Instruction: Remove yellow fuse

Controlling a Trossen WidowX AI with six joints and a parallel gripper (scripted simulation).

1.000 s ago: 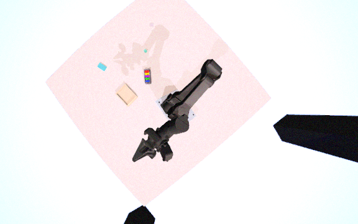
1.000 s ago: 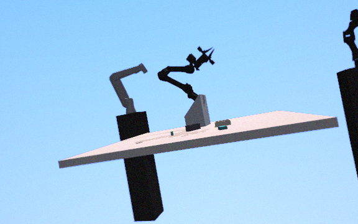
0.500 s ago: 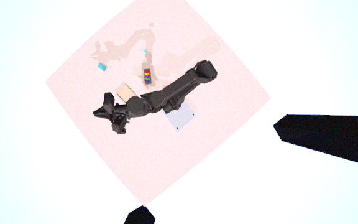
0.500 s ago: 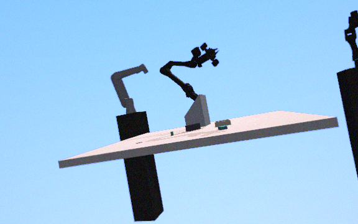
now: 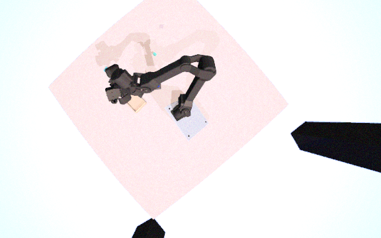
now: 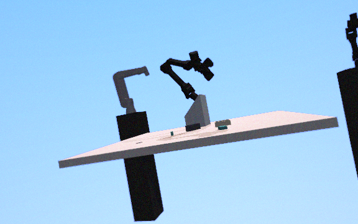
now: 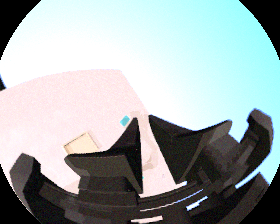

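A: Two worries from the top view. The gripper hangs over the left side of the tray, and the arm crosses the spot where I judge the fuse block to be. I can't see the block or the yellow fuse at all here.

B: So if the arm drops while swinging back, the forearm could brush the block?

A: That is my fear, and the task forbids it.

B: And from the exterior view?

A: The gripper is high above the table, well apart from the dark fuse block beside the pedestal. The tray lies just beside it. The fuses are too small to tell apart, so I take the yellow one to be seated in the block.

B: And at the wrist?

A: The fingers stand nearly together with only table showing between them, so they grip nothing. The tray lies down to the left, with a cyan piece past the tips.

B: Then a descent with the jaws this narrow would jab the fuse tops.

A: Yes, or it would knock a neighbouring fuse. They must spread first.
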